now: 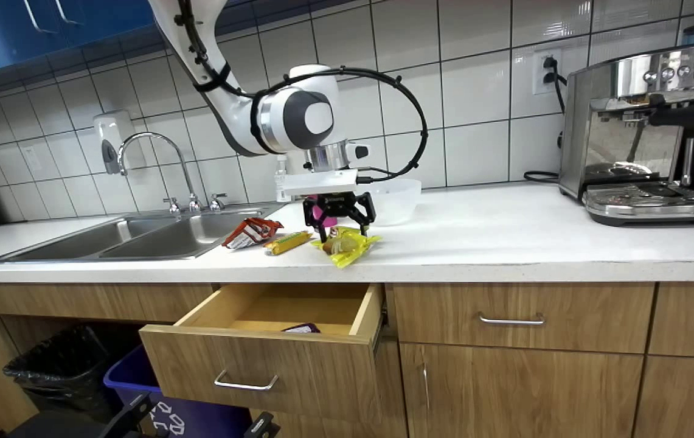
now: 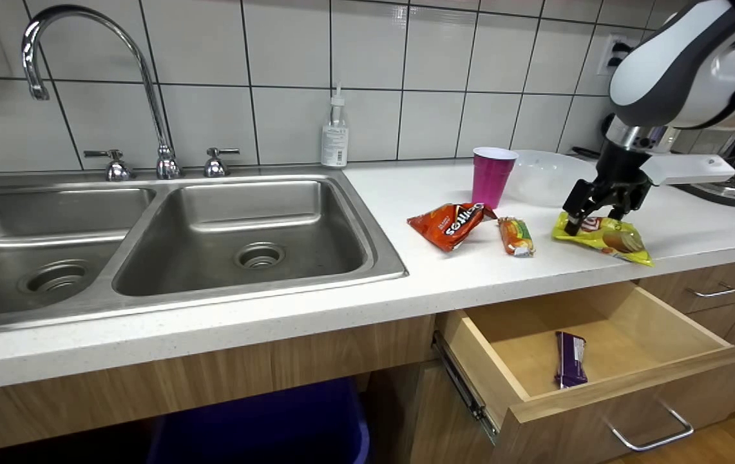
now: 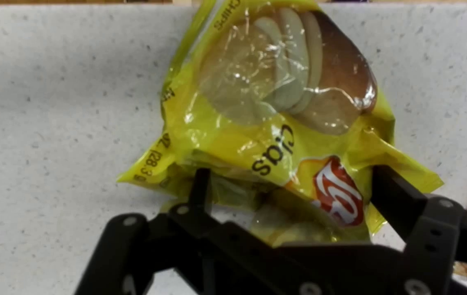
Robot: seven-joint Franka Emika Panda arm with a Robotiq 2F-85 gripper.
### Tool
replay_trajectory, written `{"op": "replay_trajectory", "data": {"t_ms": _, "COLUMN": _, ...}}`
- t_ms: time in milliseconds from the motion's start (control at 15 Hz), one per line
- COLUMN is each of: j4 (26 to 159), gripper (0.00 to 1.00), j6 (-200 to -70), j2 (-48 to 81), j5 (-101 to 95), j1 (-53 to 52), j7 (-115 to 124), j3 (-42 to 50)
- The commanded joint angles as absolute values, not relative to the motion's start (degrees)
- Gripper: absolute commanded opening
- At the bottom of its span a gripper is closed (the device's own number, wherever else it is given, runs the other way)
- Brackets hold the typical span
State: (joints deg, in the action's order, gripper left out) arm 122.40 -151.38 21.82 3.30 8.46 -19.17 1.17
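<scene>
gripper w/ fingertips down at the yellow chip bag (image 3: 274,123), i.e. gripper (image 3: 290,170) straddling it; fingers (image 3: 200,194) apart, crumpled part of bag btwn them, can't tell if they're clamped on it. bag's on the white counter (image 1: 505,237), close to near edge. to its left: yellow snack pack (image 2: 516,236), then red chip bag (image 2: 451,225). farther back: pink cup (image 2: 493,180) & whitish bowl (image 2: 547,180). below: pulled-out drawer (image 1: 261,368) w/ purple bar (image 2: 571,359) inside. sink (image 2: 245,232) left, espresso machine (image 1: 632,140) well off right.
</scene>
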Motion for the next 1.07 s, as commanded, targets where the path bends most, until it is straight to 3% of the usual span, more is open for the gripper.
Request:
{"op": "replay_trajectory", "data": {"t_ms": 0, "j4": 128.7, "gripper": 1.00, "j6": -150.5, "j2": 16.3, "j5": 2.8, "j1": 9.1, "j7": -19.7, "j3": 0.6}}
{"op": "replay_trajectory", "data": {"t_ms": 1000, "j4": 144.8, "gripper": 1.00, "j6": -150.5, "j2": 3.4, "j5": 3.6, "j1": 7.1, "j7": -19.7, "j3": 1.3}}
